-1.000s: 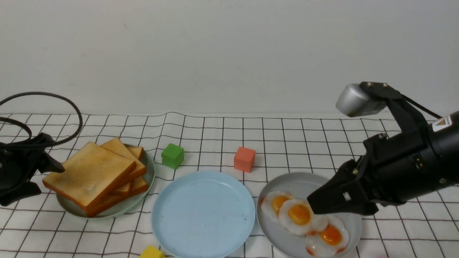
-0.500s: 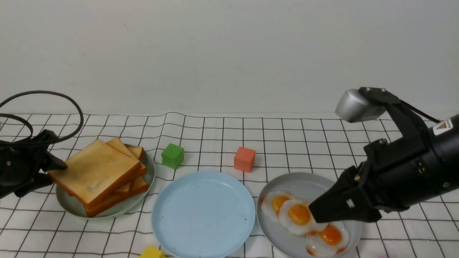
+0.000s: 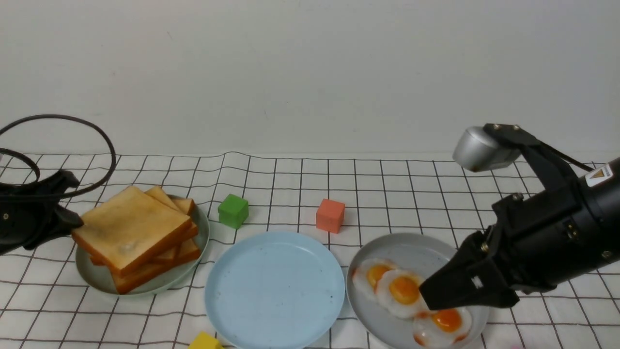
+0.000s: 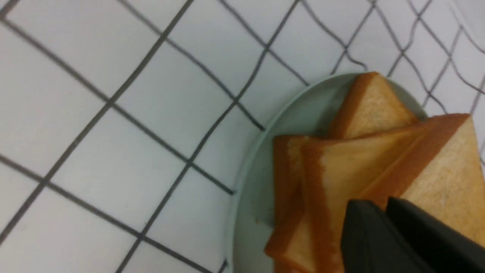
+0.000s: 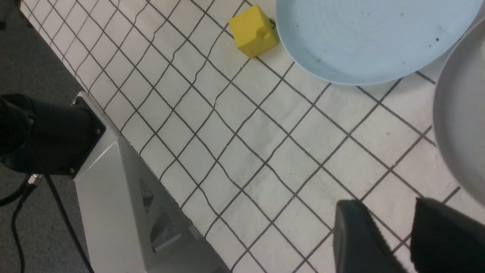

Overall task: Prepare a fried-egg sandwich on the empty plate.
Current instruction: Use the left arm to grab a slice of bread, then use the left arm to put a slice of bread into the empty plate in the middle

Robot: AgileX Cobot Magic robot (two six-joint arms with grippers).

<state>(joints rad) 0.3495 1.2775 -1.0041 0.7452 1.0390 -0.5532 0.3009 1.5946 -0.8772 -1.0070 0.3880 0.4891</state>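
Note:
The pale blue plate [image 3: 274, 286] sits front centre and holds nothing; it also shows in the right wrist view [image 5: 371, 38]. No fried-egg sandwich is in view. Several toast slices [image 3: 140, 232] are stacked on a pale green plate [image 3: 97, 281] at the left. My left gripper [image 3: 72, 224] is shut on the left corner of the top slice [image 4: 435, 170], its jaws [image 4: 382, 206] close together. Three fried eggs [image 3: 404, 290] lie on a grey plate [image 3: 411, 247] at the right. My right gripper [image 3: 426, 293] hovers over the eggs, open and empty [image 5: 386, 206].
A green cube [image 3: 233, 210] and an orange cube [image 3: 330, 215] stand behind the blue plate. A yellow cube [image 3: 204, 341] sits at its front left, also in the right wrist view [image 5: 253, 31]. The table's front edge and the robot base [image 5: 113, 189] lie close.
The top toast slice, tilted up a second ago, has shifted slightly right and is still tilted up on the stack, the left gripper still at its corner. The right gripper has dropped slightly over the eggs.

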